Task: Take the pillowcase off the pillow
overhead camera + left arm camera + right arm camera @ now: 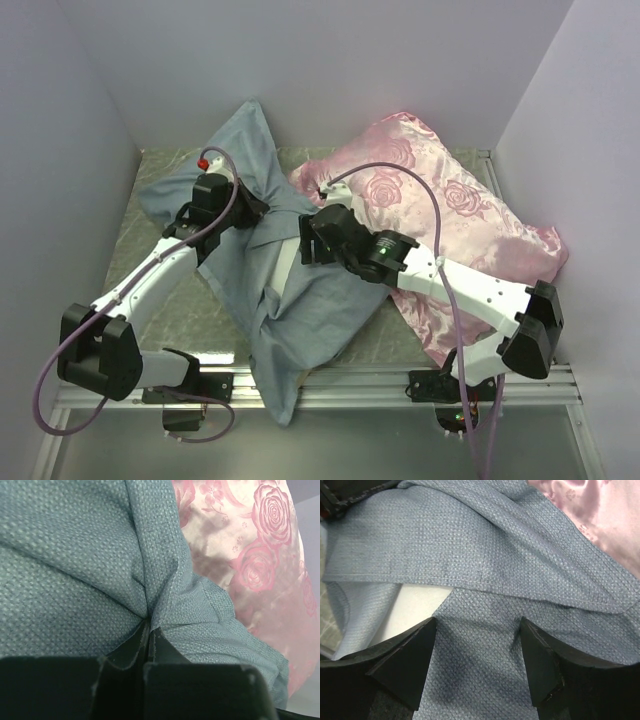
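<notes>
The pillowcase (300, 310) lies crumpled across the table with its grey-blue inside showing, one end hanging over the front edge. My left gripper (255, 205) is shut on a pinched fold of the pillowcase (75, 555), and the cloth puckers at the left gripper (148, 627). My right gripper (305, 240) stands open just over the pillowcase (470, 545), a flat stretch of cloth between its fingers, the right gripper (477, 622) holding nothing. A white patch, apparently the pillow (417, 607), shows under a stitched hem; the rest is hidden.
A pink satin rose-patterned cushion (440, 210) lies at the right, against the fabric, and shows as the cushion (260, 570) and the cushion (600, 510) in both wrist views. White walls close three sides. A metal rail (400, 385) runs along the front edge of the table (195, 310).
</notes>
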### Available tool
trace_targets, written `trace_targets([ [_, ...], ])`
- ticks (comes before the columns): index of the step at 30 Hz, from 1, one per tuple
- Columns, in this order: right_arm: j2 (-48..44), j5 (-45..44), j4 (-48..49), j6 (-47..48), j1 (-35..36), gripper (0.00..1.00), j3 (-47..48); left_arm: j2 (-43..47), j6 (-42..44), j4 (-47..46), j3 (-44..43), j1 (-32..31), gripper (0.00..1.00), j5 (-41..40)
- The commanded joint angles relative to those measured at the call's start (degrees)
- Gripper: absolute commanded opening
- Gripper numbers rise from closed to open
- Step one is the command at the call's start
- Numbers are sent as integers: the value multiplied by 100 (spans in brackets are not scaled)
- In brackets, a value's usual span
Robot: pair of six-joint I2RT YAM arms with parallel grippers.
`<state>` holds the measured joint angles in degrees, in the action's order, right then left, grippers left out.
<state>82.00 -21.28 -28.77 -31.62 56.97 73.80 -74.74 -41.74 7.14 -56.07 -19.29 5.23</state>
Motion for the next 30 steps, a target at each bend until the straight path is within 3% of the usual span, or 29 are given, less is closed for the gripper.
trace_targets([
  [1,80,-412,-181,-81,95,75,135,-93,-212,-97,281,-40,1,-84],
  [6,-281,-518,-93,6,139,79,108,-181,-353,-335,545,-49,1,-49],
  [17,352,-430,-348,-20,227,79,504,-155,-467,-485,686,-57,2,-110],
  [20,282,-570,-594,-99,227,65,469,-199,-520,-529,694,-57,1,-102],
  [23,-226,-781,-656,-274,227,30,-187,-216,-546,-555,694,-57,2,-128],
  [27,-991,-861,-787,-625,236,13,-926,-278,-537,-503,659,-57,2,-207],
  [30,-1597,-773,-867,-1003,236,9,-1428,-348,-493,-424,572,-14,2,-277],
])
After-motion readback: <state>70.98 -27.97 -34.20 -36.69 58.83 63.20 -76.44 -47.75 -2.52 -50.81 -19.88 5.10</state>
